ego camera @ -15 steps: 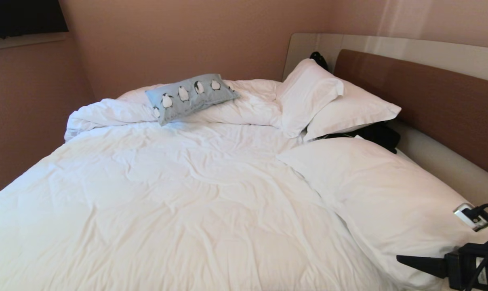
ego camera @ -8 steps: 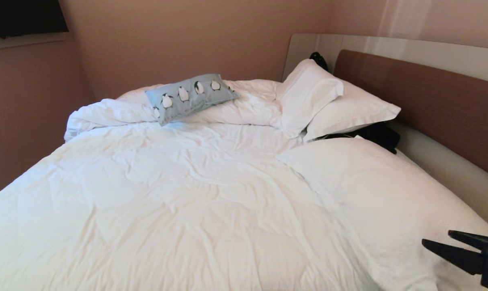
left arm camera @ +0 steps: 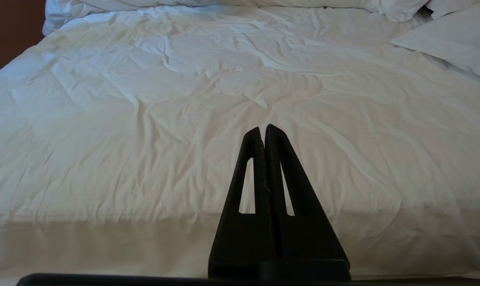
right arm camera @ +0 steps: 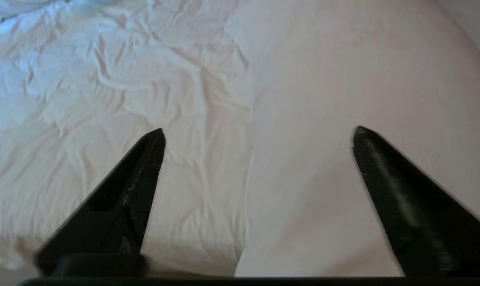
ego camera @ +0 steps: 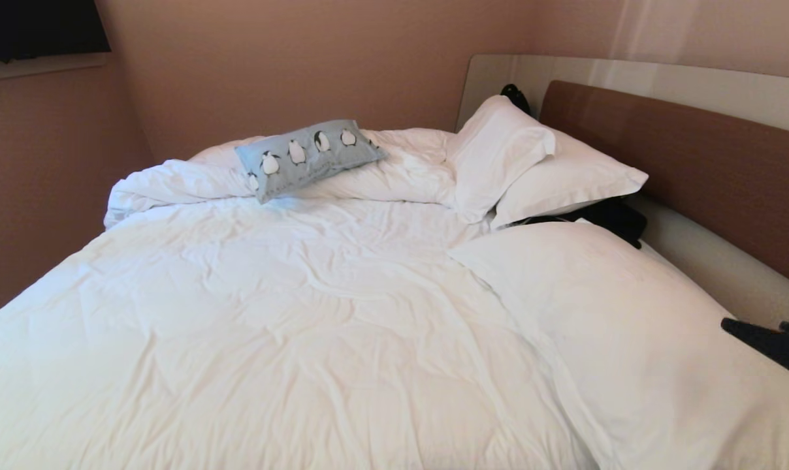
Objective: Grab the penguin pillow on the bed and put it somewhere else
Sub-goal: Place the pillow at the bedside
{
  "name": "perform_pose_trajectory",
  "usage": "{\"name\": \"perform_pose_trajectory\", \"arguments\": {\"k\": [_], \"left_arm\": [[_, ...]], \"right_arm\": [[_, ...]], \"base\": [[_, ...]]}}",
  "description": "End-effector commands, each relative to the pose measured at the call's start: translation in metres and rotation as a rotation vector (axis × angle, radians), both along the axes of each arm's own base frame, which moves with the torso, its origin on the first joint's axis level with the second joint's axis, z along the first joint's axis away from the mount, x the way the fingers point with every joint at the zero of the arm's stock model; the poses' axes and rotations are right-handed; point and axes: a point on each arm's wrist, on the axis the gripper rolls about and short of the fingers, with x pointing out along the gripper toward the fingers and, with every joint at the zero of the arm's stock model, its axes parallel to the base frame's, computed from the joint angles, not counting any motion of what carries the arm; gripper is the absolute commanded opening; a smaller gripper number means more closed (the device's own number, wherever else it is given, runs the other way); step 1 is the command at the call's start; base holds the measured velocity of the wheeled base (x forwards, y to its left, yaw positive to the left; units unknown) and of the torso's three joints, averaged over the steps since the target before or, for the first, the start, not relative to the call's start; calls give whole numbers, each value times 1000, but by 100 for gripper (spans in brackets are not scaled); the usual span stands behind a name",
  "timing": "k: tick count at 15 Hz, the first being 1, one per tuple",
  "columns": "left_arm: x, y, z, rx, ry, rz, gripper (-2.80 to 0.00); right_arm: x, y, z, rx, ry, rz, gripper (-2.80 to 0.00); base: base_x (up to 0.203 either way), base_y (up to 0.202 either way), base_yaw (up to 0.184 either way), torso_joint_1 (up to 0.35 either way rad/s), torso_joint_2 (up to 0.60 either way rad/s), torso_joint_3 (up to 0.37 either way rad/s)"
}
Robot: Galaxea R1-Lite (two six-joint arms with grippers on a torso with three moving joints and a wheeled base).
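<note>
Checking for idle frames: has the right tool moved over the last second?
Yes. The right tool has risen along the picture's right edge, higher up the near white pillow, toward the headboard.

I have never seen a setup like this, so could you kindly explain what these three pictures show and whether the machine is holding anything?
They come from a two-armed robot standing at a bed. The wide picture is from a camera on its head; the other two are from cameras on its wrists, looking out past black pincer fingers. The left gripper is shut and empty over the white duvet. The right gripper is wide open, also empty, above a large white pillow; it shows at the head view's right edge. The penguin pillow it should move lies untouched at the far side, on the bunched duvet.
</note>
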Motion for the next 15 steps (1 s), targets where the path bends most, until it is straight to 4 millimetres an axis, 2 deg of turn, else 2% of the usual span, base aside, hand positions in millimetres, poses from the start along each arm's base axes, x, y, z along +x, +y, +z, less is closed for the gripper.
{"name": "perform_pose_trajectory", "arguments": {"k": [1, 3, 6, 8, 10, 15], "left_arm": [[0, 0, 0, 0, 1, 1, -280], [0, 0, 0, 0, -1, 1, -280], [0, 0, 0, 0, -1, 1, -280], [0, 0, 0, 0, -1, 1, -280], [0, 0, 0, 0, 1, 1, -280], [0, 0, 0, 0, 0, 1, -280]], "right_arm": [[34, -10, 7, 43, 48, -45, -280], [73, -21, 5, 42, 104, -109, -280], [140, -41, -7, 43, 180, -202, -280], [181, -52, -4, 43, 158, -272, -280], [204, -59, 0, 43, 138, -302, -280], [249, -70, -32, 31, 194, -305, -280]], "base": [[0, 0, 0, 0, 0, 0], [0, 0, 0, 0, 0, 0], [0, 0, 0, 0, 0, 0], [0, 0, 0, 0, 0, 0], [0, 0, 0, 0, 0, 0], [0, 0, 0, 0, 0, 0]]}}
